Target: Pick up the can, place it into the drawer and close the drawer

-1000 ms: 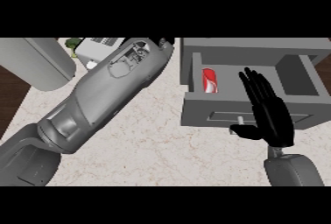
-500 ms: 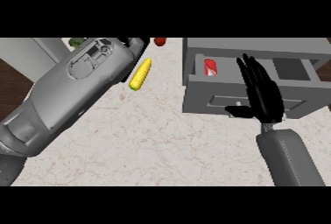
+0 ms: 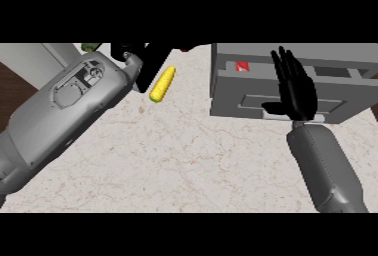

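Head view looks steeply down on a pale speckled counter (image 3: 184, 165). At the upper right stands a grey drawer (image 3: 251, 97), open only by a narrow slot along its top. Through that slot a small patch of the red can (image 3: 241, 66) shows, lying inside the drawer near its left end. The right hand (image 3: 295, 92) lies flat against the drawer's front, its fingers (image 3: 284, 62) straight and close together, pointing away from the robot and reaching up over the slot; the thumb sticks out to the left across the front panel. The left hand (image 3: 136, 57) shows at the upper left at the end of a thick grey forearm, mostly hidden; I cannot tell how it is held. Just beside it a yellow corn cob (image 3: 162, 84) lies slanted on the counter.
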`<action>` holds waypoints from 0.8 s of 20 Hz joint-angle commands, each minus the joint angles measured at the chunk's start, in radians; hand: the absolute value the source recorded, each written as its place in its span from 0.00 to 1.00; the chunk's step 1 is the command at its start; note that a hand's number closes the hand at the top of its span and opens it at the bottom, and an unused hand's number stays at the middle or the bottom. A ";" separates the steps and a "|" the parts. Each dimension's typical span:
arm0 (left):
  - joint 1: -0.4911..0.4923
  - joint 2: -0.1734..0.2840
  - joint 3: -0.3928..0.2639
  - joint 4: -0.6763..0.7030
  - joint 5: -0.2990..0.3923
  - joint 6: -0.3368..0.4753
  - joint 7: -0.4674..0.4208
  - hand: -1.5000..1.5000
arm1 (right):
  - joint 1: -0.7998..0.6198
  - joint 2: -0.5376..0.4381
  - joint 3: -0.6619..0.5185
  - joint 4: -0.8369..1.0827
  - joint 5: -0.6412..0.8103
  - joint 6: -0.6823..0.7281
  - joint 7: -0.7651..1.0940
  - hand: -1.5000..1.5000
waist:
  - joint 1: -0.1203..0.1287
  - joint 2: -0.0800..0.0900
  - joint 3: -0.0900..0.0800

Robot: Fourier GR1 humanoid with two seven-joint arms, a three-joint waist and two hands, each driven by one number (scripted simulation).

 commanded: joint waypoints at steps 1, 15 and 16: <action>0.045 0.041 0.000 -0.073 -0.016 0.003 0.039 0.00 | -0.123 0.033 -0.026 0.184 0.022 -0.031 0.037 0.00 | 0.005 0.020 0.019; 0.219 0.112 0.010 -0.262 -0.052 -0.007 0.035 0.00 | -0.404 -0.028 -0.119 0.495 0.031 -0.152 0.047 0.00 | 0.033 0.035 0.020; 0.224 0.105 0.022 -0.248 -0.049 -0.022 0.019 0.00 | -0.449 -0.009 -0.116 0.512 0.041 -0.143 0.077 0.00 | 0.025 0.037 0.019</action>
